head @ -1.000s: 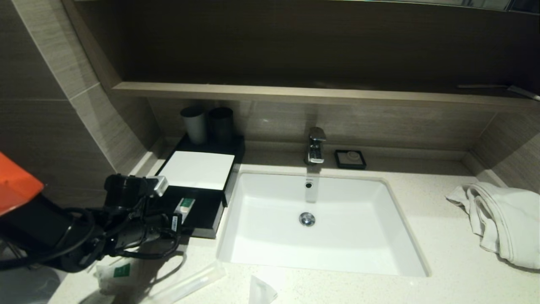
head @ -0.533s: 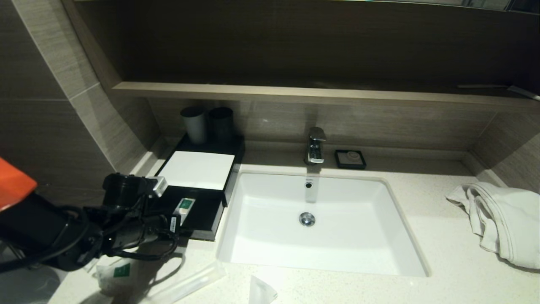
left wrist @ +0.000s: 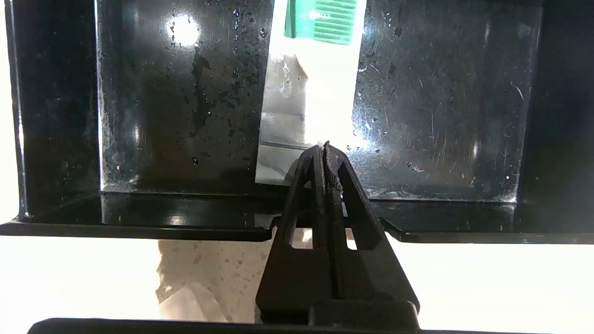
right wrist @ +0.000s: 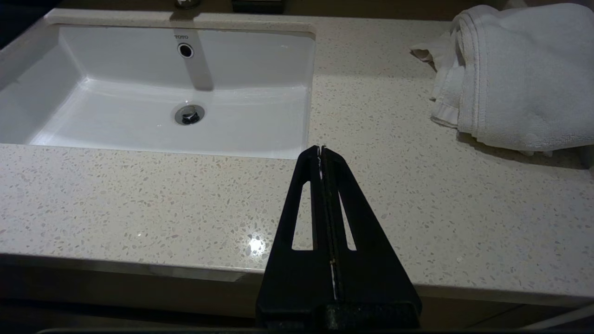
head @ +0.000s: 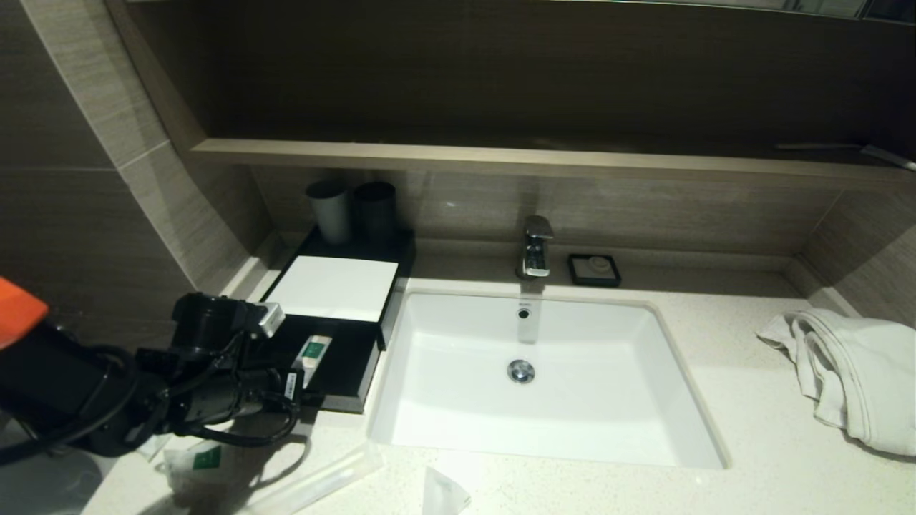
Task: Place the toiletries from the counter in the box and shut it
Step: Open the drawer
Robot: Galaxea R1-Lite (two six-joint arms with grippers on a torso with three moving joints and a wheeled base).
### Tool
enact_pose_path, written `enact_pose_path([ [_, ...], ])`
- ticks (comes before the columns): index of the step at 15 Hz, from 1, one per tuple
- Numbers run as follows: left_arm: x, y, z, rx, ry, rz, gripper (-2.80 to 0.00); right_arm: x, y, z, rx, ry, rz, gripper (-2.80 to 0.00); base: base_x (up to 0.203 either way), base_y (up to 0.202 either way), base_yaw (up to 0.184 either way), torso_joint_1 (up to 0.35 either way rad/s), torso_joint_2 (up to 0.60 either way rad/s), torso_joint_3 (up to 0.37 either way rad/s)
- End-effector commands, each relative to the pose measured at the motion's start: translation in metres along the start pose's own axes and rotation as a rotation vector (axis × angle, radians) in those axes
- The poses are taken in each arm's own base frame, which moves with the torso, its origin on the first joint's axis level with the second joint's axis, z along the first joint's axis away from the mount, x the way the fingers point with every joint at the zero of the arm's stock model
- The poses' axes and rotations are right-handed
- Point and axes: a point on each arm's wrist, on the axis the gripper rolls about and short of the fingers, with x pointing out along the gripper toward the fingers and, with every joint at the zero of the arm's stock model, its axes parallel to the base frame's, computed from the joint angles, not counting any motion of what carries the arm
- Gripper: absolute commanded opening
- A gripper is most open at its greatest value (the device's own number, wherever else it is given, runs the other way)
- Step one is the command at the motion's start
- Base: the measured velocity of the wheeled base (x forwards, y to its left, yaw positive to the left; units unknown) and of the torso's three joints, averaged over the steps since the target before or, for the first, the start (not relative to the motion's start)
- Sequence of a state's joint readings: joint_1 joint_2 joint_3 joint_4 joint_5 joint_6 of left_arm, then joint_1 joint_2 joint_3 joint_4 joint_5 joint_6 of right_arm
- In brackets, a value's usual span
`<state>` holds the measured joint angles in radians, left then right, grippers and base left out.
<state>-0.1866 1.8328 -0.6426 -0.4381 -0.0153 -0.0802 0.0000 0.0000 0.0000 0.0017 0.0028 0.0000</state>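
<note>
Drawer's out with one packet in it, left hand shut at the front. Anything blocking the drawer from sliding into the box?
Nothing visible does. The packet lies flat inside the drawer, below the box top. The left hand sits at the drawer's front lip.

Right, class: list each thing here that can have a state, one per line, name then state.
Drawer: pulled out of the box.
Packet: lying flat in the drawer.
Left gripper: shut, empty, at the drawer's front edge.
Right gripper: shut, empty, over the counter.
Pouches: lying on the counter, not yet boxed.
Tap: no water running.
Towel: crumpled.
</note>
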Motion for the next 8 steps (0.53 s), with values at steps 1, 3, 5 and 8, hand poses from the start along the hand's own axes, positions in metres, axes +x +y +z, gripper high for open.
enact_pose_path([
  [1,-0.0011,0.0000,0.0008,0.000,-0.006,0.000,-2.80,0.0000,0.0000,0.0000,0.000,0.000,0.000,-2.80,0.000,0.000,0.000,0.000,0.00,0.000],
  [3,-0.0026,-0.0002,0.0000,0.009,0.005,0.000,-2.80,0.0000,0.0000,0.0000,0.000,0.000,0.000,-2.80,0.000,0.000,0.000,0.000,0.00,0.000],
  [5,-0.0051,-0.0002,-0.0010,0.019,0.019,0.001,-2.80,0.0000,0.0000,0.0000,0.000,0.000,0.000,-2.80,0.000,0.000,0.000,0.000,0.00,0.000],
  [8,-0.0064,0.0000,-0.0027,0.022,0.038,0.002,-2.80,0.0000,0.0000,0.0000,0.000,0.000,0.000,-2.80,0.000,0.000,0.000,0.000,0.00,0.000],
])
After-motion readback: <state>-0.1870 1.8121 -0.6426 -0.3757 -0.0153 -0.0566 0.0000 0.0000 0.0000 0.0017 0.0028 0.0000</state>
